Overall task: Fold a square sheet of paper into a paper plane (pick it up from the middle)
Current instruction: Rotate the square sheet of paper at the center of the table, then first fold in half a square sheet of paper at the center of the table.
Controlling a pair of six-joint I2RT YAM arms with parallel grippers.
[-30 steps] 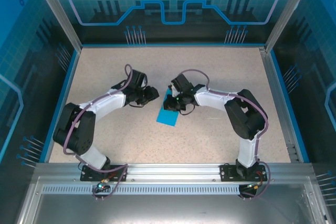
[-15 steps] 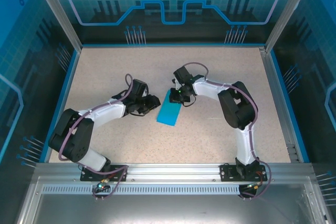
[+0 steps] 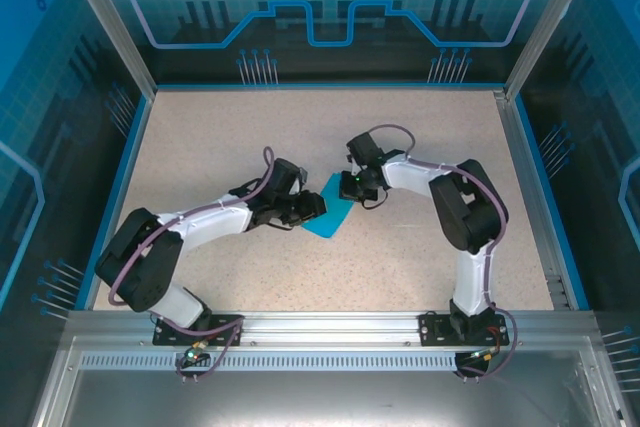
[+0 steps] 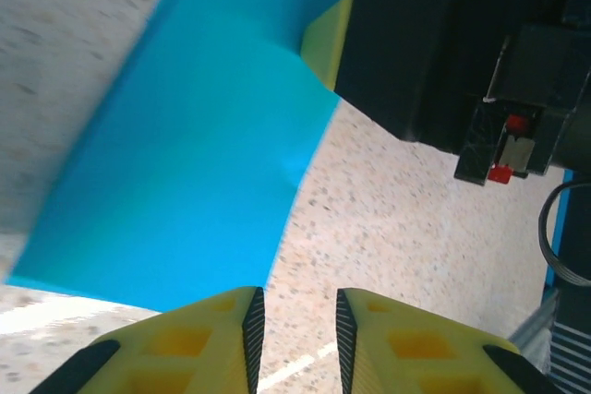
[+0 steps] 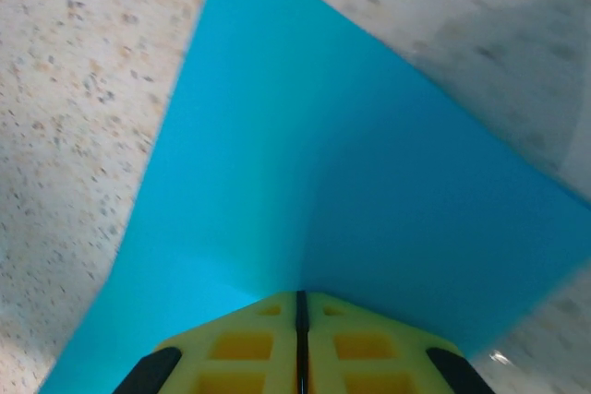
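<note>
The paper (image 3: 333, 219) lies near the middle of the bench (image 3: 420, 127), folded over. From the right wrist I see two layers slightly offset at its far corner and a crease running away from my fingertips. My right hand (image 5: 300, 297) is clenched on one edge of the paper, pads pressed together with the sheet between them. From the left wrist, that edge curls up off the bench into the grip.

My left hand (image 4: 294, 320) sits at the opposite edge of the paper, released. There is a narrow gap between its fingers with bare bench showing through, and it holds nothing.

Speckled bench lies open on every side of the paper, and the blue rim (image 3: 320, 85) is well apart from it. What crowds the paper is my own gear. The two hands face each other closely across it, and the left arm (image 3: 210, 215) and right arm (image 3: 415, 175) angle in from either side.
</note>
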